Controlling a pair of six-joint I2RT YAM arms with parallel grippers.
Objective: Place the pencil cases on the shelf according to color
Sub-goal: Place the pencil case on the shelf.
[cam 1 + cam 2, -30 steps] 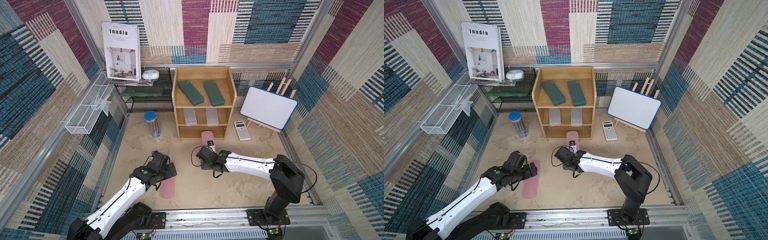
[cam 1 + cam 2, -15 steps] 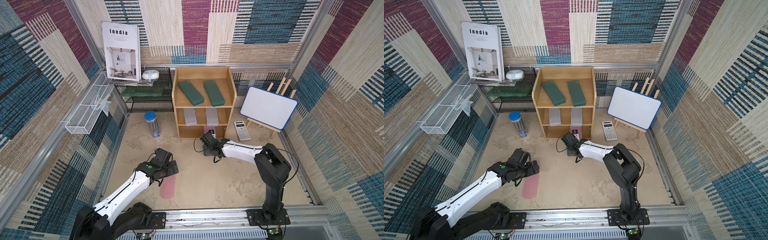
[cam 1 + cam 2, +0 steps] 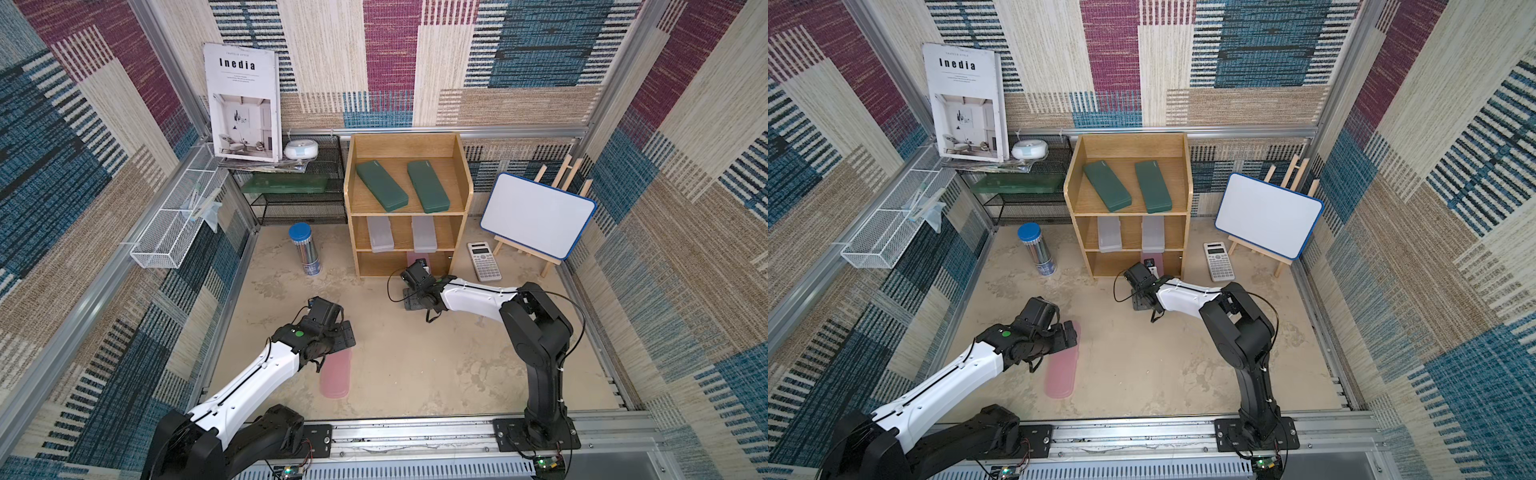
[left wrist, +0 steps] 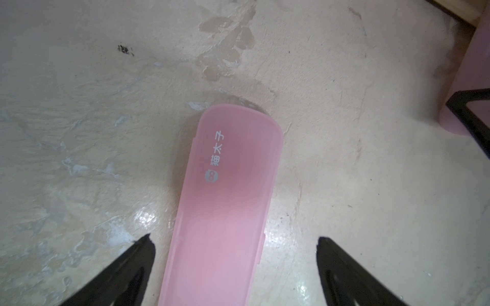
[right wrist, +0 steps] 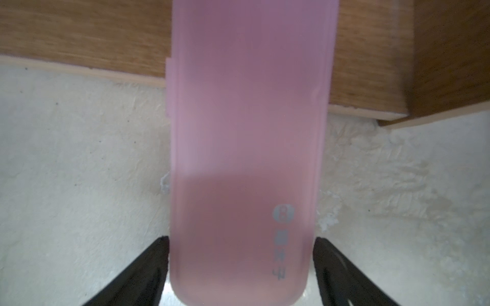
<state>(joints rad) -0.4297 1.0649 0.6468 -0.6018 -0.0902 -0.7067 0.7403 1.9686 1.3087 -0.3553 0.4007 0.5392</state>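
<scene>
Left claw [image 4: 233,238]: released. Its black fingers [image 4: 119,273] stand wide apart, one on each side of the front pink case [image 4: 233,172] and clear of both long edges. In both top views it hangs over that case's far end.

Right claw [image 5: 241,238]: fingers [image 5: 143,273] sit close against the two long sides of the back pink case [image 5: 246,119]. Whether they clamp it or merely flank it cannot be told.

Front pink case [image 3: 336,374]: flat on the desk [image 3: 415,365], left of middle, toward the front edge, lying front to back, printed lettering up.

Back pink case [image 3: 428,259]: far end inside the bottom tier of the shelf [image 3: 403,145], beside the right side panel. Its near end juts out past the tier's front edge, over the desk.

Left green case [image 3: 381,185], right green case [image 3: 428,187]: top tier, side by side, apart, both angled.

Left white case [image 3: 381,235], right white case [image 3: 424,235]: middle tier, side by side, apart.

Shelf: at the middle of the desk's back edge, open front toward the arms.

Calculator [image 3: 484,262]: flat on the desk, just right of the shelf.

Whiteboard [image 3: 538,220]: on a wooden easel, back right corner.

Blue-lidded tube [image 3: 305,249]: upright, left of the shelf.

Black mesh rack [image 3: 299,199]: back left corner, beside the shelf.
</scene>
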